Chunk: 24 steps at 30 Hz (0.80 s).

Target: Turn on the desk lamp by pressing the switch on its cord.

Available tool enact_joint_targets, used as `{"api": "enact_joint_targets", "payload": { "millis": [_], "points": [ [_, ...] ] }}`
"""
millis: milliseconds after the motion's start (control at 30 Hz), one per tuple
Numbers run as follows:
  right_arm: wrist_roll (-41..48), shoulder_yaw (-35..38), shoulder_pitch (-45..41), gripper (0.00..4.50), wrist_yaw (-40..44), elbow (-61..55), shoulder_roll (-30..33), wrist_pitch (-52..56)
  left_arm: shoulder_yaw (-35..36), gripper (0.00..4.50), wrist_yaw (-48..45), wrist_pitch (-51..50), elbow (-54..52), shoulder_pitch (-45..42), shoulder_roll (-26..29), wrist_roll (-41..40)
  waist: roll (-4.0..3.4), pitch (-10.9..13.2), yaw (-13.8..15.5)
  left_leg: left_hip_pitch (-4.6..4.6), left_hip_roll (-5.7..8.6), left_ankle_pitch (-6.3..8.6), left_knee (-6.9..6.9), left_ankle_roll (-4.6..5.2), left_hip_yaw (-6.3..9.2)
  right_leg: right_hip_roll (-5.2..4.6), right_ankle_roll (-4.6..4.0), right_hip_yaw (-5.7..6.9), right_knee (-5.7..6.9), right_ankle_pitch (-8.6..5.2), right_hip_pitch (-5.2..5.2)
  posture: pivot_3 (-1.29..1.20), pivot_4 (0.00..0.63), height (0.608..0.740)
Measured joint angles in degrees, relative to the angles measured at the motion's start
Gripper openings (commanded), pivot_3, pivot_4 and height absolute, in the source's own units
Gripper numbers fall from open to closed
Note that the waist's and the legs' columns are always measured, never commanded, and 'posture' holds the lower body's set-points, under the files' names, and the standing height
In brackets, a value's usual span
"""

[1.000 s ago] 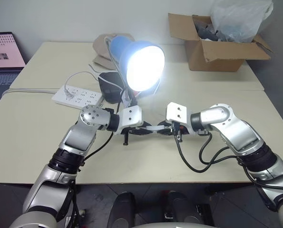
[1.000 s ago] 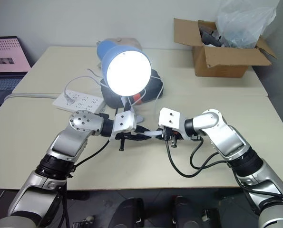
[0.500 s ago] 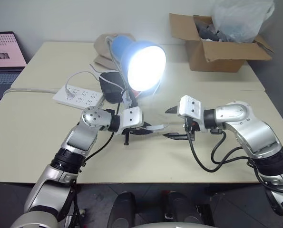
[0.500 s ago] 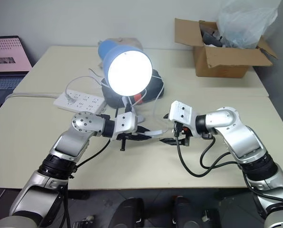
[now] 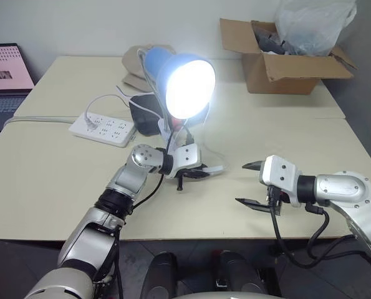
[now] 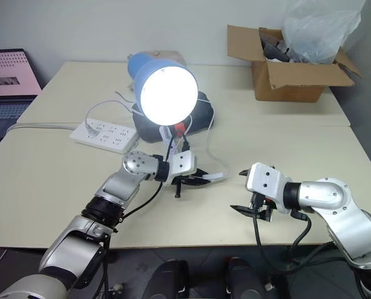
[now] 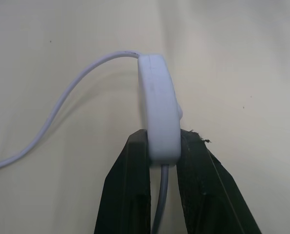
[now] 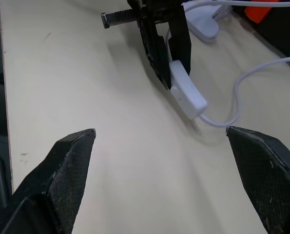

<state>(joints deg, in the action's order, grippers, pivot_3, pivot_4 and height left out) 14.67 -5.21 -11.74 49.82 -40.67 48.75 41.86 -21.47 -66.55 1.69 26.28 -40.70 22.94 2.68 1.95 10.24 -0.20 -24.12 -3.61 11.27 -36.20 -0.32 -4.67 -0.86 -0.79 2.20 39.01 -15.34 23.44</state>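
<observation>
The desk lamp (image 5: 180, 80) stands at mid-table, its blue shade facing me and its bulb shining bright. My left gripper (image 5: 205, 172) is shut on the switch (image 7: 159, 112), a small white oblong block pinched at one end between the black fingers just above the tabletop. The thin white cord (image 7: 62, 102) curves away from the block's far end. My right gripper (image 5: 242, 183) is open, jaws wide, with nothing between them. It hangs to the right of the switch (image 8: 187, 95) and apart from it, pointing toward it.
A white power strip (image 5: 103, 128) lies at left behind my left arm. A black object (image 5: 144, 113) and a beige cloth sit behind the lamp. A cardboard box (image 5: 285, 65) with a plastic bag stands at back right. A laptop (image 5: 4, 75) is at far left.
My right gripper has opened wide and drawn back to the right, away from the switch. My left gripper, still holding the switch, has sunk toward the table. The lamp stays lit throughout.
</observation>
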Motion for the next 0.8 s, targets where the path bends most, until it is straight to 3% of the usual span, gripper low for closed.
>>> {"api": "enact_joint_targets", "payload": {
  "millis": [33, 267, 467, 800],
  "points": [
    [0.00, 0.05, 0.05, 4.50, -0.30, -0.12, 0.00, 0.12, -0.15, 1.17, 0.11, 0.46, 0.72, -0.15, -0.15, 0.25, 0.00, 0.00, 0.04, -0.01, 0.00, 0.00, 0.00, 0.00, 0.00, 0.00, 0.00, 0.00, 0.00, 0.00, 0.00, 0.00, 0.150, 0.740],
    [0.07, 0.12, 0.76, 4.50, -2.14, -0.43, 0.04, 0.78, -0.23, 2.75, -0.50, 2.57, 2.52, -0.68, -0.51, 0.60, 0.00, 0.00, 0.08, -0.06, 0.00, 0.00, 0.00, 0.00, -0.02, 0.00, 0.00, 0.00, -0.06, -0.01, 0.01, 0.00, 0.150, 0.740],
    [0.03, 0.11, 0.73, 4.50, -2.38, 0.58, 0.27, 0.15, 2.34, 4.02, -3.14, 1.05, -4.61, 0.83, 3.48, -2.85, 0.00, 0.00, -0.05, -0.03, -0.03, 0.00, 0.01, 0.00, 0.00, 0.01, 0.00, 0.00, -0.03, -0.01, 0.01, 0.00, 0.150, 0.740],
    [-0.61, 0.33, 0.12, 4.50, -1.77, 7.28, 1.06, -5.40, 12.65, 4.02, -6.25, -12.39, -28.87, 15.76, 19.68, -11.97, 0.00, 0.00, -0.13, 0.03, -0.04, 0.00, 0.04, 0.00, -0.04, -0.05, -0.02, -0.02, -0.04, -0.02, -0.01, 0.00, 0.150, 0.740]
  ]
}}
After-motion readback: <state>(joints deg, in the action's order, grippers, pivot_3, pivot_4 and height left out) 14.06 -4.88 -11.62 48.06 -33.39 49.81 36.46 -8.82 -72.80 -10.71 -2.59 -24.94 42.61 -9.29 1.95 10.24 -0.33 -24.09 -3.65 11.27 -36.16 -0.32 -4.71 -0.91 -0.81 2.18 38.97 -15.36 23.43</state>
